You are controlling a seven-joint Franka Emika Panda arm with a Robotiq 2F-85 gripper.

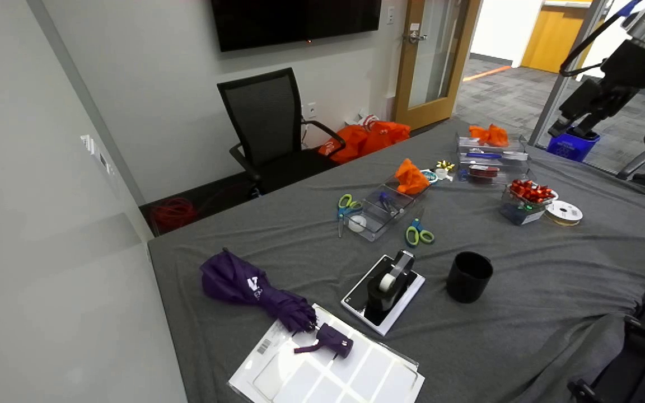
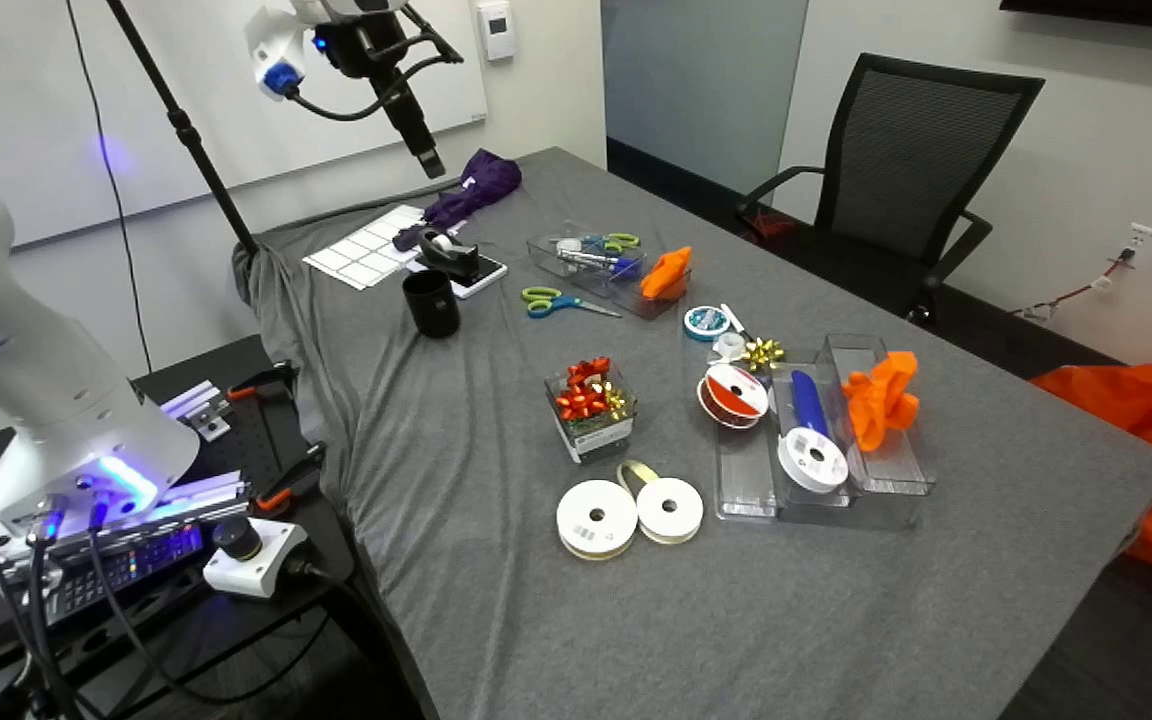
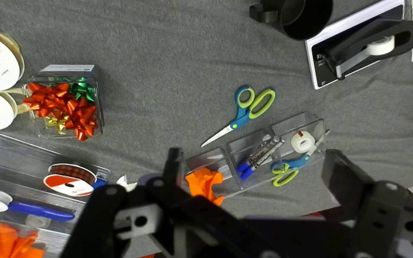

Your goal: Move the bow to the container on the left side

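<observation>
A loose gold bow [image 1: 444, 165] lies on the table; it also shows in an exterior view [image 2: 764, 353] near a stepped clear organizer [image 2: 744, 485]. It is hidden in the wrist view. A small clear box [image 2: 604, 437] holds red, gold and green bows [image 3: 65, 104]. A long clear divided container [image 3: 233, 173] holds orange cloth, markers and a tape roll; it also shows in an exterior view [image 1: 368, 228]. My gripper [image 3: 256, 159] is open and empty, high above the table. It also shows in both exterior views [image 1: 571, 130] [image 2: 433, 168].
Scissors [image 3: 240, 116] lie beside the divided container. A black mug [image 1: 469, 277], a tape dispenser [image 1: 392, 282] and a purple umbrella [image 1: 255, 288] stand or lie farther along. Ribbon spools [image 2: 598, 518] lie by the bow box. A ribbon spool [image 2: 733, 395] sits by the organizer.
</observation>
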